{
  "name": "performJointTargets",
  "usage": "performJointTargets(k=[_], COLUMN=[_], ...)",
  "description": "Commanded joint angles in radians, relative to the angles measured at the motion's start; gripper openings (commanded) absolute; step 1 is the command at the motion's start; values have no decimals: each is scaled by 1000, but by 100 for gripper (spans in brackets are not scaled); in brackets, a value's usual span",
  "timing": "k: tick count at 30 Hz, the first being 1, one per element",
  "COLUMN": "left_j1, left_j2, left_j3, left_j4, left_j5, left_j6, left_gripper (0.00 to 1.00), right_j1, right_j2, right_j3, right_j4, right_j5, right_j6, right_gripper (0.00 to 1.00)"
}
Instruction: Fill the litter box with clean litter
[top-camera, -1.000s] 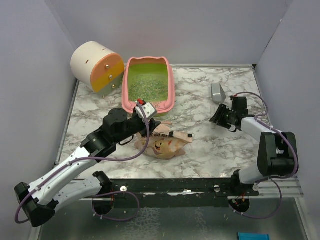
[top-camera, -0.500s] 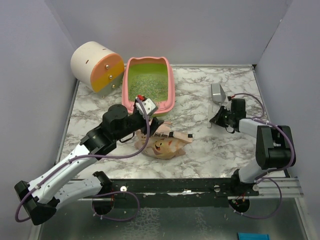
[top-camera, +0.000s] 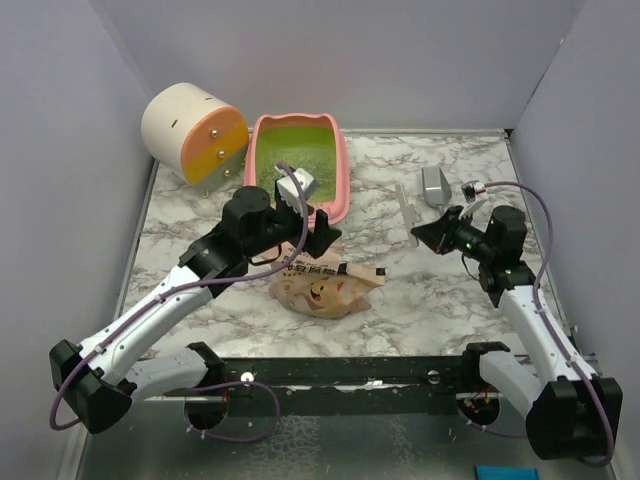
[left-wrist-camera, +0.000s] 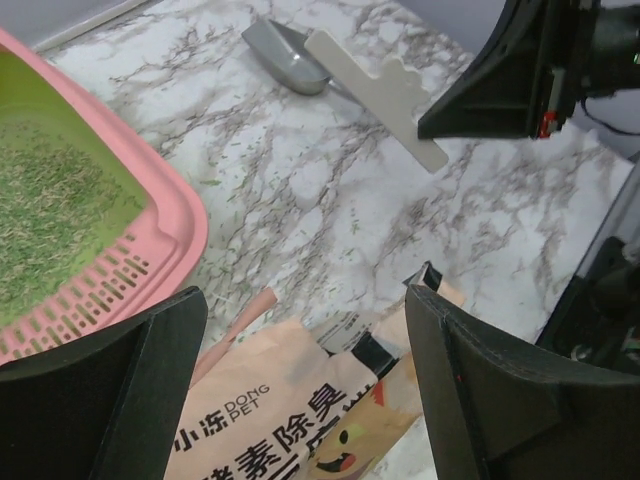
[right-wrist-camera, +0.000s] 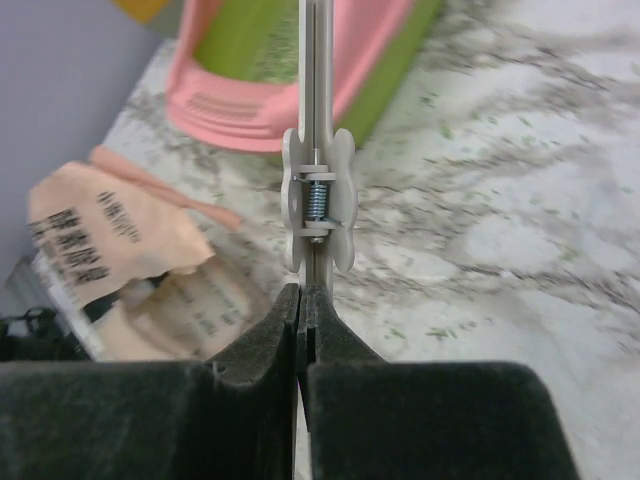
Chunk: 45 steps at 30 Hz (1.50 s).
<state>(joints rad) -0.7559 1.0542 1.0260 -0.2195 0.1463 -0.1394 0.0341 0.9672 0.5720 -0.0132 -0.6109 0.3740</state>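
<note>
Two pincers, pink tray (top-camera: 344, 175) of gravelly litter (top-camera: 272, 160).
Left pincer (left-wrist-camera: 300, 330) gapes wider now; right pincer (right-wrist-camera: 300, 300) has clamped a flat clip (right-wrist-camera: 318, 215).

"小冻 DONG PET" on the tan pouch (left-wrist-camera: 300, 400); larger Chinese characters beneath, partly cut off

Run-off edges, covered ends and a blurred print

In the left wrist view the pink plastic litter box with a lime-green inside (left-wrist-camera: 185, 215) ran off the left edge, the tan printed pouch (left-wrist-camera: 280, 400) off the bottom, and the pale grey flat spring clip (left-wrist-camera: 380, 100) covered part of the grey metal scoop (left-wrist-camera: 285, 55). From above, the left gripper (top-camera: 315, 235) and its wrist hid the box's near end. In the right wrist view the clip ran off the top and the pouch's print was too blurred to read.
</note>
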Motion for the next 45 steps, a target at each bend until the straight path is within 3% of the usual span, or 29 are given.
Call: performJointTargets(k=[1, 8, 12, 18, 26, 30, 35, 45], left_j1=[107, 352, 386, 386, 386, 386, 385, 385], left_j2=[-18, 67, 146, 152, 134, 137, 157, 153], left_j3=[-1, -75, -105, -132, -149, -158, -118, -130], left_j4=[205, 454, 621, 640, 631, 602, 431, 489], left_j5=[273, 684, 923, 965, 1034, 1048, 1014, 1026], left_j6=[-192, -374, -487, -482, -484, -460, -326, -352], left_gripper=[83, 88, 90, 78, 63, 63, 64, 64], right_j1=[15, 100, 203, 367, 430, 439, 452, 476], right_j2=[-70, -134, -100, -53, -2, 8, 3, 43], right_j3=[-1, 39, 100, 127, 165, 177, 173, 181], right_j4=[65, 23, -73, -63, -57, -63, -51, -42], right_j5=[-328, -409, -407, -304, -261, -271, -270, -287], right_j6=[8, -27, -89, -88, -94, -93, -76, -74], right_gripper=[1, 1, 1, 1, 1, 1, 1, 1])
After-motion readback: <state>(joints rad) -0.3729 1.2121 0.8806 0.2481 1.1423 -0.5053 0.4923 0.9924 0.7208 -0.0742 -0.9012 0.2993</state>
